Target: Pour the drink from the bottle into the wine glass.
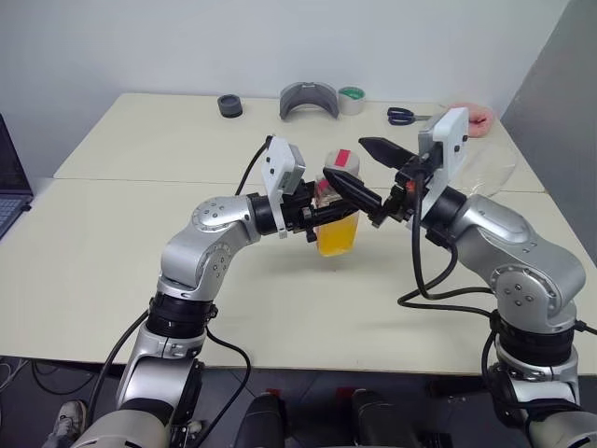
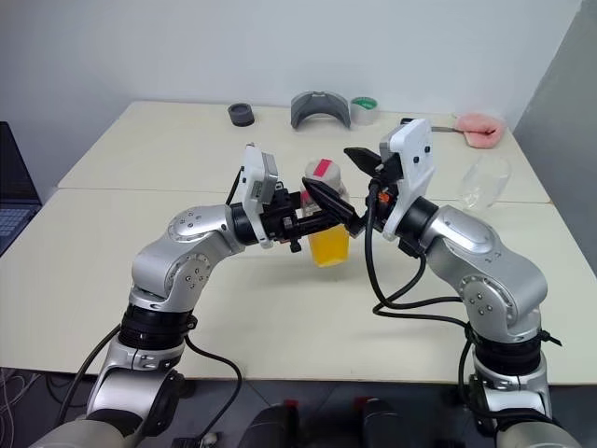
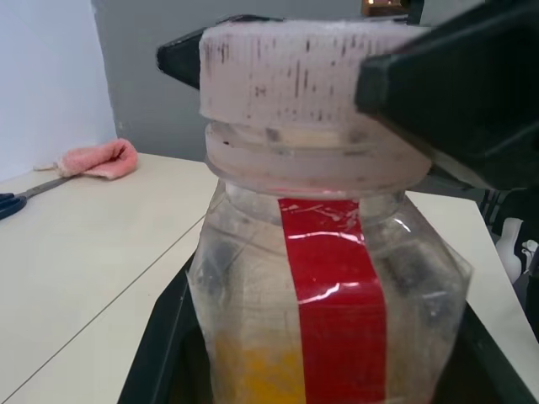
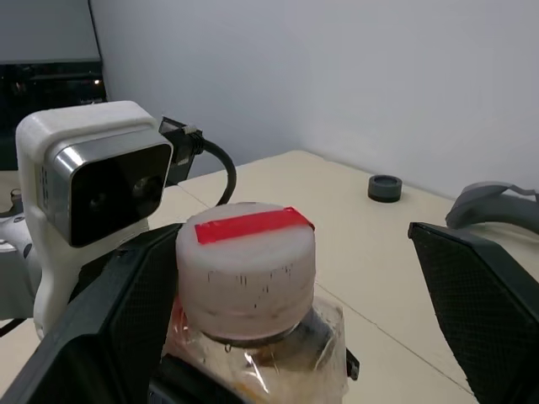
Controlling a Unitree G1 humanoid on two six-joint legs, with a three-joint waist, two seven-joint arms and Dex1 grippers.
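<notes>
Your left hand [image 1: 312,217] is clenched on the bottle [image 1: 337,219], gripping its body and holding it upright above the counter [image 1: 112,252], in front of the robot's chest. The drink [image 1: 337,235] fills only the lower part. Your right hand [image 1: 368,173] is spread wide, one finger on each side of the cap [image 4: 245,268]; you cannot tell from the head views whether either finger touches it. The right wrist view shows the near finger [image 4: 126,320] just beside the cap and the other one well apart. The left wrist view shows the red strip [image 3: 333,295] running down the bottle's face and a pink cloth [image 3: 97,160] far back on the counter. The glass [image 2: 485,182] appears in the right eye view, standing upright near the counter's right edge, well apart from the bottle.
</notes>
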